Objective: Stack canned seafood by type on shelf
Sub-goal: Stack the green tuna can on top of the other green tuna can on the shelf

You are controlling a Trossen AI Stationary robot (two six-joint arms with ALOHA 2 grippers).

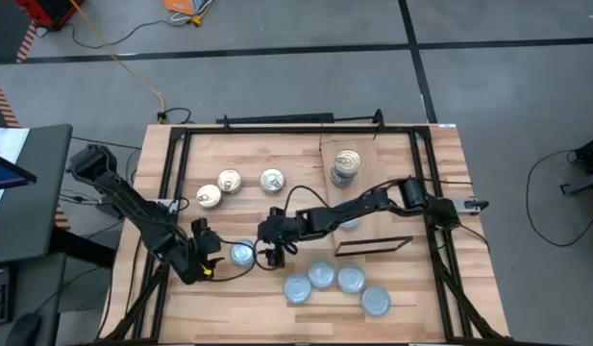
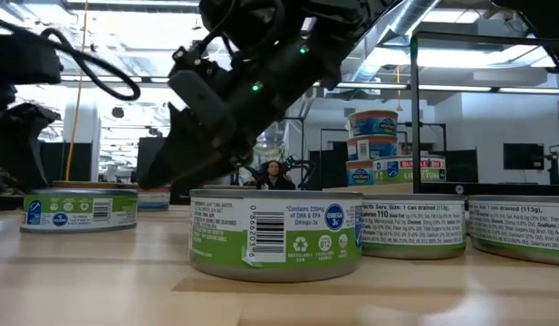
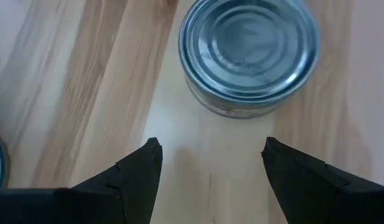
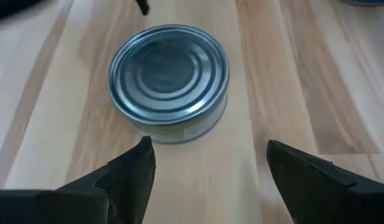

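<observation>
High view is showing both arms converging on one silver-blue tin [image 1: 241,254] lying on the tabletop [image 1: 248,207], between the left gripper [image 1: 211,258] and the right gripper [image 1: 273,252]. Both wrist views are looking past spread, empty fingers at this tin, which is sitting just ahead of each gripper's fingertips, untouched. Either arm looks placed for a pick, though both reaching together would likely clash, so one probably ought to be yielding.

Just beyond the right gripper, toward the table's near edge, four more silver-blue tins [image 1: 334,284] are waiting in a loose cluster. On the far side of both grippers, three gold-topped tins [image 1: 229,181] are sitting apart from the blue ones, still loose on the tabletop. Farther along the right arm, a short stack of gold-topped tins [image 1: 345,165] is standing on the shelf [image 1: 392,197], so sorting by type appears to be under way. One more silver-blue top seems to be peeking out beneath the right arm.
</observation>
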